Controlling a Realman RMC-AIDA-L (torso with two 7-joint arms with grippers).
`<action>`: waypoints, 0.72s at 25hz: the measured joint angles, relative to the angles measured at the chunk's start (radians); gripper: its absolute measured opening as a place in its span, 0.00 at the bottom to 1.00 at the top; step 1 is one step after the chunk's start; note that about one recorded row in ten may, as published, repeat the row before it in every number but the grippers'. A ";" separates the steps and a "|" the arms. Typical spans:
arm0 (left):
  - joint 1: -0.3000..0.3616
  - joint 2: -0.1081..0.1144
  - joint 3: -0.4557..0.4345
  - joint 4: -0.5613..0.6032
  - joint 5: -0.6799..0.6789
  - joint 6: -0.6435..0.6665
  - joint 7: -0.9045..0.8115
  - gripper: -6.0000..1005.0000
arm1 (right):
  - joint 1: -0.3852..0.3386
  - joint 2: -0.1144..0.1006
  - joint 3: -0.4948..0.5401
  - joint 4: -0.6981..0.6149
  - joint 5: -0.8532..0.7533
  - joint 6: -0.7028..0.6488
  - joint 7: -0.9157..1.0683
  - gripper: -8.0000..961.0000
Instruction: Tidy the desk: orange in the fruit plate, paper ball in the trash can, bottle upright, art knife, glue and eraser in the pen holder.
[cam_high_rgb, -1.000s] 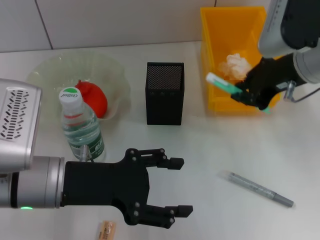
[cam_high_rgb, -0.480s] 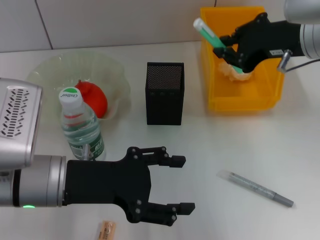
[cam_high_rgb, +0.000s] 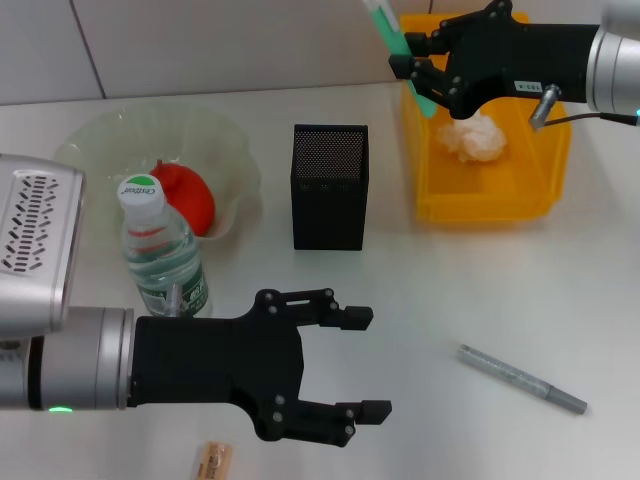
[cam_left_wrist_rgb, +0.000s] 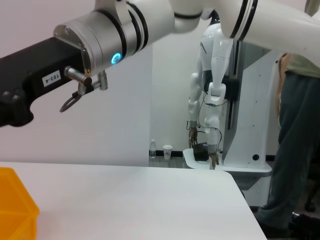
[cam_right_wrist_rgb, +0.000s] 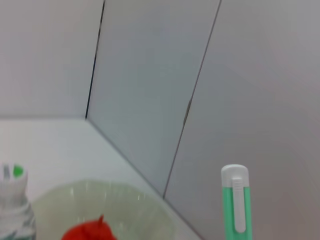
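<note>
Green-and-white plastic, a slim capped stick (cam_high_rgb: 398, 50), sits clamped in the black right gripper (cam_high_rgb: 432, 68) above the desk, between the square black mesh pen holder (cam_high_rgb: 329, 186) and the yellow bin (cam_high_rgb: 484, 190), where the crumpled paper wad (cam_high_rgb: 472, 137) lies. The red-orange fruit (cam_high_rgb: 186, 197) rests in the ruffled pale-green bowl (cam_high_rgb: 90, 145), and the clear bottle (cam_high_rgb: 160, 250) stands upright. The grey pen-like tool (cam_high_rgb: 522, 379) and tan eraser (cam_high_rgb: 211, 462) remain. The left gripper (cam_high_rgb: 355, 366) hovers spread.

— Where do the fruit and paper sit?
— The orange (cam_high_rgb: 185, 196) lies in the pale-green fruit plate (cam_high_rgb: 215, 140); the paper ball (cam_high_rgb: 472, 137) rests inside the yellow trash can (cam_high_rgb: 485, 205).
— The rest?
— The bottle (cam_high_rgb: 160, 250) stands upright beside the plate, the black mesh pen holder (cam_high_rgb: 329, 186) stands mid-desk, and the tan eraser (cam_high_rgb: 212, 462) lies flat at the near edge.
</note>
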 joint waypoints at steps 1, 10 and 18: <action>-0.004 0.000 -0.002 -0.005 0.000 0.000 0.003 0.81 | 0.000 0.000 0.009 0.028 0.038 0.001 -0.030 0.20; -0.009 -0.002 0.002 -0.010 -0.012 -0.017 0.018 0.81 | 0.045 -0.005 0.101 0.307 0.273 -0.033 -0.230 0.21; -0.028 -0.002 0.004 -0.057 -0.034 -0.024 0.049 0.81 | 0.123 -0.005 0.183 0.504 0.295 -0.089 -0.295 0.21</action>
